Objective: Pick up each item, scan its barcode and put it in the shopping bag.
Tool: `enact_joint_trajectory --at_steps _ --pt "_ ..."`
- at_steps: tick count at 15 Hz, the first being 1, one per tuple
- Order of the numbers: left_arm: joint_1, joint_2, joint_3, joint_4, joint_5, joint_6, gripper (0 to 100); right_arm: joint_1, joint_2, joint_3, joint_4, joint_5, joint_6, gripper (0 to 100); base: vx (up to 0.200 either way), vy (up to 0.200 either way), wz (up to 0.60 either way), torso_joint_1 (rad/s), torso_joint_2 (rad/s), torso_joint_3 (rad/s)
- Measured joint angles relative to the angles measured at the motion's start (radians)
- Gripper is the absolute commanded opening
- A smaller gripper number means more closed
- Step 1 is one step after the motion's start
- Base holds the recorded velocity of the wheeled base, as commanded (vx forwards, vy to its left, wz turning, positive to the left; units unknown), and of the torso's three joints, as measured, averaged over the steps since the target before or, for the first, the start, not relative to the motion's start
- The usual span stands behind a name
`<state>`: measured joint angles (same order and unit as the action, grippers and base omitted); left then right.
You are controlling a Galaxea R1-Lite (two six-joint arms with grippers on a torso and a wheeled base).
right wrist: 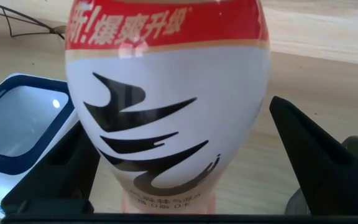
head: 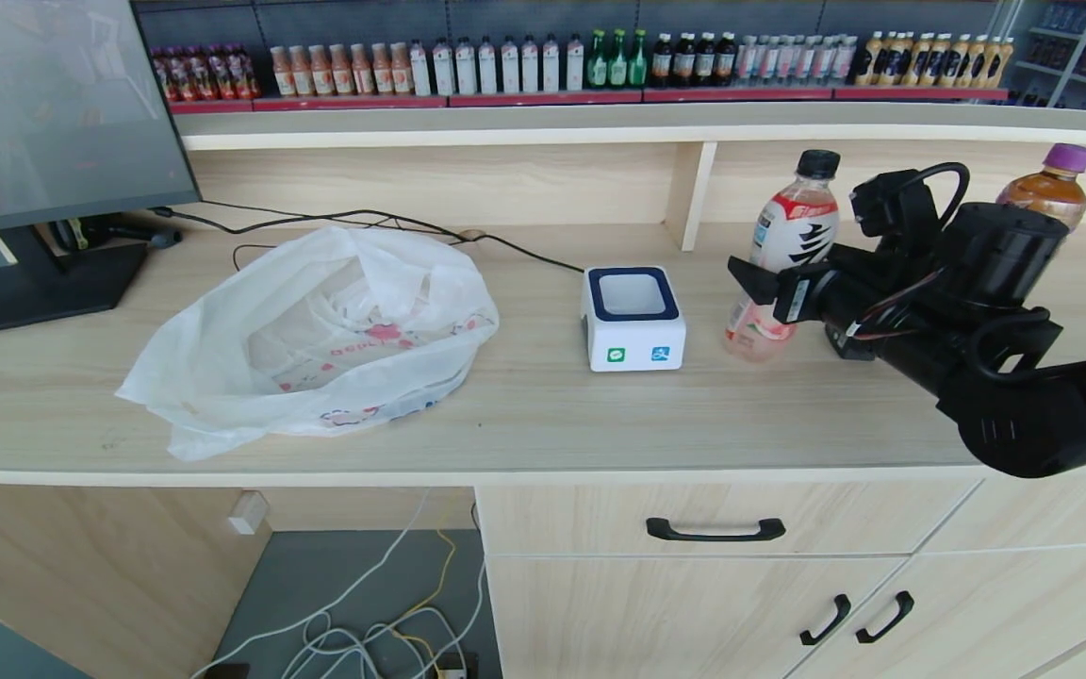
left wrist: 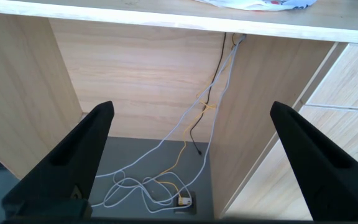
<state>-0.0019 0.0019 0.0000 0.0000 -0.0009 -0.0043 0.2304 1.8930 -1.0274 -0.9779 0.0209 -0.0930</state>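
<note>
Two bottles stood on the worktop (head: 543, 415) to the right of the scanner (head: 633, 316), and the step in hand looked to be the grasp of the nearer one, the pink drink bottle (head: 785, 247) with the black cap. The right claw (head: 767, 283) sat level with the lower part of its label, fingers spread to either side of the body and not clamped on it. To do this well, I would judge, the claw should close squarely across the middle of the label and gently, since thin plastic dents (a grip too low or off-centre could tip the bottle toward the scanner, which stood near). The barcode could not be made out, so the bottle would likely need turning over the scanner's glass window. The amber bottle (head: 1050, 187) with the purple cap stood upright behind the right arm. The left claw (left wrist: 191, 109) hung below the worktop's edge, fingers wide apart, holding nothing. As for containers, the white shopping bag (head: 222, 377) lay slumped on the worktop left of the scanner, its mouth open upward, and only its own folds could be seen inside. Both bottles were capped, one holding pale pink liquid, the other amber.
</note>
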Motion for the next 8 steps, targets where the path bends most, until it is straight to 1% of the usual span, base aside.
enact_joint_trajectory --at_steps 1,2,8 --pt "0.000 0.000 0.000 0.000 0.000 0.000 100 0.000 0.007 -0.009 0.000 0.000 0.000 100 0.000 0.000 0.00 0.000 0.00 0.000" --pt "0.000 0.000 0.000 0.000 0.000 0.000 100 0.001 0.013 -0.017 0.000 0.000 -0.001 0 0.000 0.000 0.00 0.000 0.00 0.000" --pt "0.000 0.000 0.000 0.000 0.000 0.000 100 0.003 0.024 -0.032 -0.001 -0.001 -0.001 0 0.000 0.000 0.00 0.000 0.00 0.000"
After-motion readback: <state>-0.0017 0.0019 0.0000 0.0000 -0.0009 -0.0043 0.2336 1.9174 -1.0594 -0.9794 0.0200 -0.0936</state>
